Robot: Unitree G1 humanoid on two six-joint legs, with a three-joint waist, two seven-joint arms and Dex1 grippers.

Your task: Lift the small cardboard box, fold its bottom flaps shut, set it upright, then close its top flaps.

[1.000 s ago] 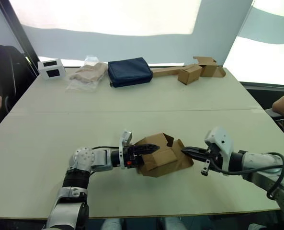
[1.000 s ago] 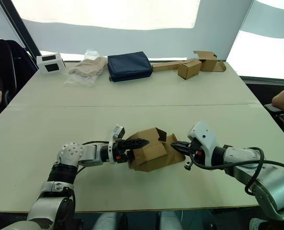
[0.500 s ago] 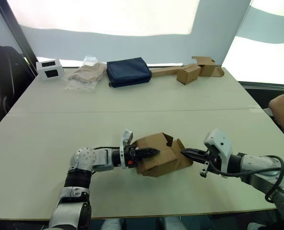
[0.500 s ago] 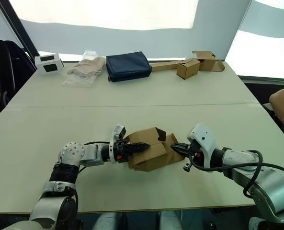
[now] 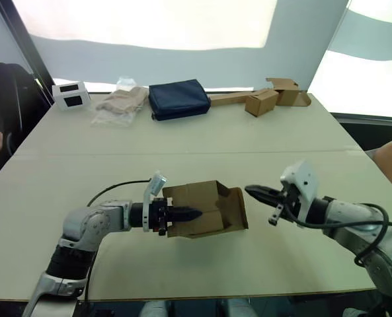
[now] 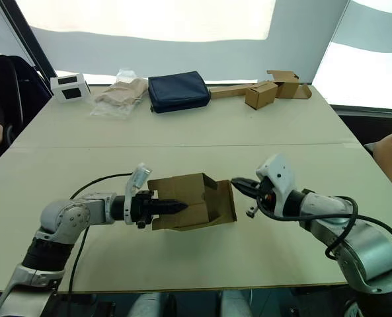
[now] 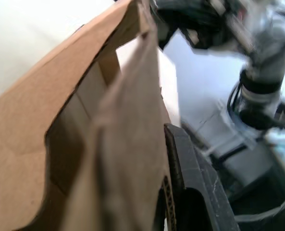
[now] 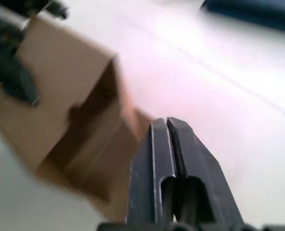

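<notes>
Box: small cardboard box (image 5: 199, 208) held on its side at the near middle of the table (image 5: 182, 142), seemingly raised just off it, open end with loose flaps turned toward the right arm.
Left gripper (image 5: 182, 214): clamped on 1 wall of the box, 1 finger inside and 1 outside in the left wrist view; likely pinched this way to keep the open end free for folding.
Right gripper (image 5: 256, 193): 2 fingers pressed together on nothing, tip just beside the outermost flap, apart from it; closed fingers probably serve as a single pusher.
Stage: lifting seems done, bottom flaps not yet folded.
Far edge: 2 tan boxes (image 5: 275, 98), navy pouch (image 5: 179, 98), plastic bag (image 5: 119, 101), well apart from the work.
</notes>
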